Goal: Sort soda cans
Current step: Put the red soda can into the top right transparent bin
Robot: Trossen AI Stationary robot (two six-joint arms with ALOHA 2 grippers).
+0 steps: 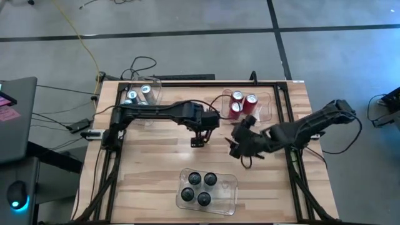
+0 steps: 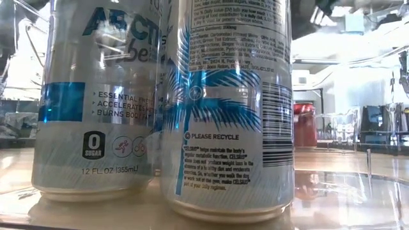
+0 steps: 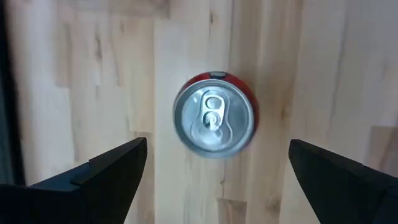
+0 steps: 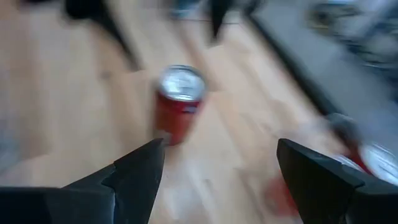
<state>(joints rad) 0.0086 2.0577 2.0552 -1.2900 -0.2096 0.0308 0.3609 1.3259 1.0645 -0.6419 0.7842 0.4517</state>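
High view: the table [image 1: 156, 169] carries three clear bins. The back-left bin [image 1: 155, 84] holds silver-blue cans [image 1: 139, 94], the back-right bin [image 1: 265, 106] holds three red cans [image 1: 242, 102], and the front bin [image 1: 228, 187] holds four black cans [image 1: 199, 187], all upright with tops facing up. The left gripper [image 1: 199, 139] hangs over the middle of the table; the loose can beneath it is hidden by the arm. The right gripper [image 1: 240, 147] sits just to its right, in front of the red bin.

Low view: two silver-blue cans [image 2: 227, 108] stand upright, touching, filling the near view inside clear plastic. A red can [image 2: 305, 124] stands far behind.

Left wrist view: a loose red can [image 3: 214, 115] stands upright on bare wood, long axis vertical, pull tab up. The left fingers [image 3: 106, 171] are spread wide to either side, well clear of it.

Right wrist view: the same red can [image 4: 179, 102] stands upright on the wood ahead. The right fingers [image 4: 140, 168] are apart, holding nothing.
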